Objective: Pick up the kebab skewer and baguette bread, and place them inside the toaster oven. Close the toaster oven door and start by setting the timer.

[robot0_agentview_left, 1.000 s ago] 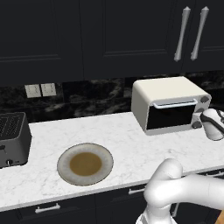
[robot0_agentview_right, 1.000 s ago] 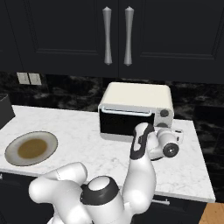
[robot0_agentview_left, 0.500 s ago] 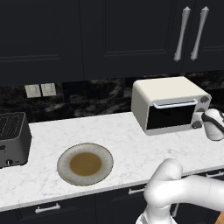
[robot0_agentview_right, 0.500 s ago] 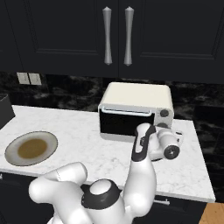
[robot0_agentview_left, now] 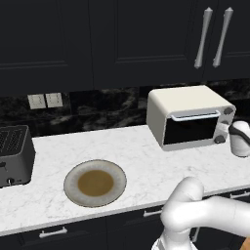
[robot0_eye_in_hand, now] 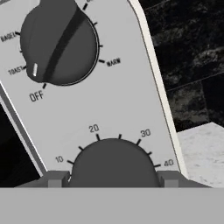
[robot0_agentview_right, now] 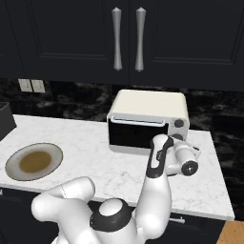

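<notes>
While the claw (robot0_eye_in_hand: 112, 180) is pressing in close at the right end of the toaster oven (robot0_agentview_left: 189, 116), its two dark tips are sitting on either side of the lower knob (robot0_eye_in_hand: 114, 162) — the one ringed with numbers — and appear to be closed around it, though the actual contact is falling at the very bottom of the hand view. Just above that, the upper knob (robot0_eye_in_hand: 59, 43) is showing its white pointer turned toward the toast mark, a little past off. Seen from the right base view, the white arm (robot0_agentview_right: 155, 195) is rising from the lower edge and bending forward so the hand is meeting the oven's knob panel (robot0_agentview_right: 179, 125). Nearer on the marbled worktop (robot0_agentview_left: 141, 161), a round plate (robot0_agentview_left: 95, 183) is lying bare, well apart from the oven. Farther back, the toaster oven door (robot0_agentview_left: 190, 130) is standing shut, its silver bar handle (robot0_agentview_left: 194, 115) along the upper edge — what is inside cannot be made out through the dark glass. At the far left, a dark grey slot toaster (robot0_agentview_left: 14, 154) is sitting against the wall.
</notes>
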Motion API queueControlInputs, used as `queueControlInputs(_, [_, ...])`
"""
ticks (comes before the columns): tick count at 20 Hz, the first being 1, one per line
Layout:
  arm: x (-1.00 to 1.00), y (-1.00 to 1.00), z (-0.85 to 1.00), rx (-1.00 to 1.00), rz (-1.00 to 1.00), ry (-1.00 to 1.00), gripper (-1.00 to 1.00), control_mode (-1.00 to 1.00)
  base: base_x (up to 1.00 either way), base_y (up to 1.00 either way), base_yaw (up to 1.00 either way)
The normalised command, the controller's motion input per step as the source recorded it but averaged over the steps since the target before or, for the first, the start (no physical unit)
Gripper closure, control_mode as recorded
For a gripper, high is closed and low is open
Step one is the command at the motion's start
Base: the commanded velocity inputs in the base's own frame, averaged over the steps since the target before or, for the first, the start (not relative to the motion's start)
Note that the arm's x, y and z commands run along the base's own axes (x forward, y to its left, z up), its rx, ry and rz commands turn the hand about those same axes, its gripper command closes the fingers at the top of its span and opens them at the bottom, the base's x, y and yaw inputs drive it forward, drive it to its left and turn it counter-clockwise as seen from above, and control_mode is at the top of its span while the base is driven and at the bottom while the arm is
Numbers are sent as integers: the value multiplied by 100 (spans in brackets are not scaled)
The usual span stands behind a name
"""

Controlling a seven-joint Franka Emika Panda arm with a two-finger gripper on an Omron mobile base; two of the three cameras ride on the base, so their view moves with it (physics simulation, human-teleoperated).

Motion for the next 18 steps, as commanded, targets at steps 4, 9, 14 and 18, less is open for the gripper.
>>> queueControlInputs(4, [0, 0, 0, 18, -4, 0, 100, -100, 0, 0, 0])
queueControlInputs(9, [0, 0, 0, 16, -6, 0, 100, -100, 0, 0, 0])
queueControlInputs(14, [0, 0, 0, 14, -9, 0, 100, -100, 0, 0, 0])
queueControlInputs(18, [0, 0, 0, 13, -10, 0, 100, -100, 0, 0, 0])
